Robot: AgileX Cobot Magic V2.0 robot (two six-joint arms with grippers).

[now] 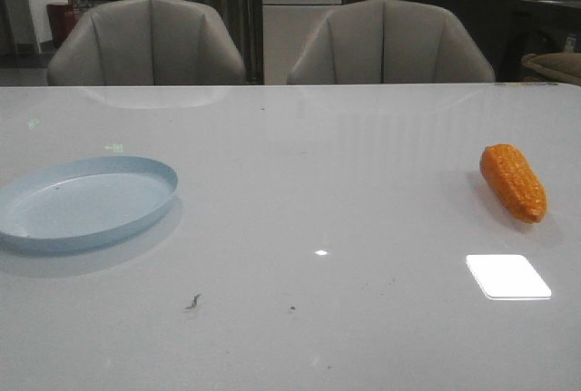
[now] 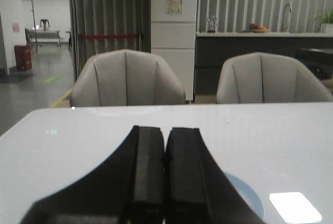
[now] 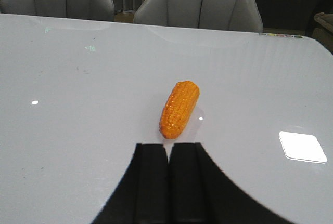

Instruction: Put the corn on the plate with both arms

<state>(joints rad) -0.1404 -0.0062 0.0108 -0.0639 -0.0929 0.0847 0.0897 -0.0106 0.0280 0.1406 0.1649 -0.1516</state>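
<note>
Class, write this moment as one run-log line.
corn: on table, right side, untouched | plate: left side, empty | left pincer: shut | right pincer: shut, high over table, well back from corn | stage: not started

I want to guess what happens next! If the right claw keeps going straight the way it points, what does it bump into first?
Probably not the corn. The shut right claw points nearly level, above it, with only bare table between, though depth is hard to judge.

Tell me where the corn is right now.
The corn lies on the white table at the far right of the front view, well apart from the plate on the left.
</note>
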